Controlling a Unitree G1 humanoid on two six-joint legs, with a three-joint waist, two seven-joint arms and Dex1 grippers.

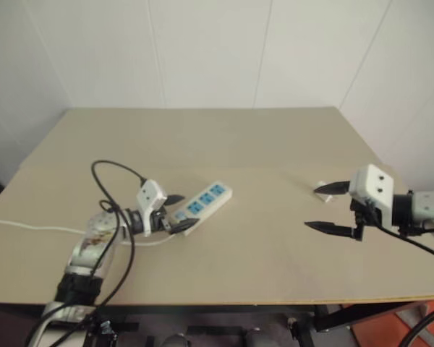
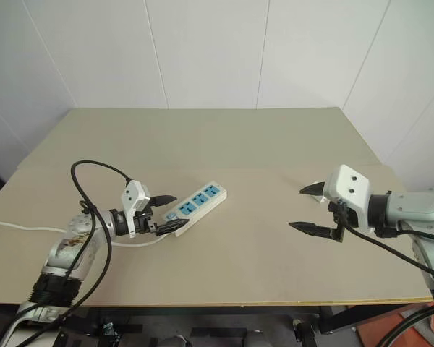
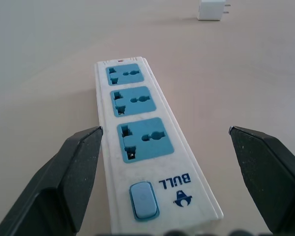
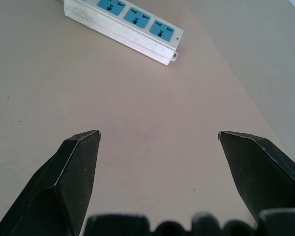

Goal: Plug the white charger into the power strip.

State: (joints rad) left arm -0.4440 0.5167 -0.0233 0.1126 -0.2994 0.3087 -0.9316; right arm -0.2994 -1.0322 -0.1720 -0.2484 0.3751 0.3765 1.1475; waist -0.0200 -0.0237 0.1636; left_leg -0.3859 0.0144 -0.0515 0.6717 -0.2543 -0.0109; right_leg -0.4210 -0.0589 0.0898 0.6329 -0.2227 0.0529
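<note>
The power strip (image 1: 202, 200) lies flat on the tan table, left of centre, with three blue socket faces (image 3: 143, 139) up and a blue switch (image 3: 143, 200) at its near end. My left gripper (image 1: 179, 212) is open, one black finger (image 3: 73, 172) on each side of the strip's switch end, apart from it. The white charger (image 3: 211, 10) is a small cube with its prongs pointing sideways. It lies on the table right of centre (image 1: 322, 186), just behind the far finger of my right gripper (image 1: 311, 207). That gripper is open and empty, hovering over bare table.
The strip's thin white cord (image 1: 29, 226) runs off the table's left side. White walls stand behind the table (image 1: 260, 144), and one runs along its right side. The table's front edge (image 1: 275, 302) is close below both arms.
</note>
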